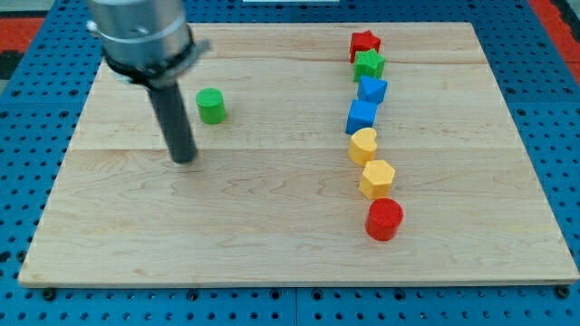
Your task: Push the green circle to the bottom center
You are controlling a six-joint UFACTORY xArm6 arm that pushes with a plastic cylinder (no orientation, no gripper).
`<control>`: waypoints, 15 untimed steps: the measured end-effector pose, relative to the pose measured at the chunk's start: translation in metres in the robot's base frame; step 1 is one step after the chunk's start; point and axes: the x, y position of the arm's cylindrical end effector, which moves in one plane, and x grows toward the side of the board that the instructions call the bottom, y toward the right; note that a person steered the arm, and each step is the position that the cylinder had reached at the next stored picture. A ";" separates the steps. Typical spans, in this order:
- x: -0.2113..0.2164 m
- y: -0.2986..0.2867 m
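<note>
Green circle [210, 106] sits near the view's top left of the wooden board [272, 226], and my tip [184, 158] rests just below and left of it, not touching. My tip is a bare rod with nothing to open or close, so I think it should go around above the circle and push gently down and right toward the bottom middle.

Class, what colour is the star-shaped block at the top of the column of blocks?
Red star; the camera view shows it.

Eight blocks sit on the tabletop [272, 226]. Two are green: the green circle [210, 106] and a green star [369, 64]. Two are red: a red star [364, 43] and a red cylinder [384, 219]. Two are blue: an upper blue block [372, 91] and a lower blue cube [362, 116]. Two are yellow: a yellow heart [363, 145] and a yellow hexagon [377, 178].
</note>
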 end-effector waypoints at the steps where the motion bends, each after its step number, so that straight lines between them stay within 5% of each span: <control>1: -0.055 -0.038; 2: -0.102 -0.029; 3: -0.062 0.054; 4: -0.021 0.074; 5: -0.068 0.068; 7: 0.038 0.105; 9: -0.030 0.110; 11: 0.092 0.133; 13: 0.092 0.136; 15: 0.155 0.175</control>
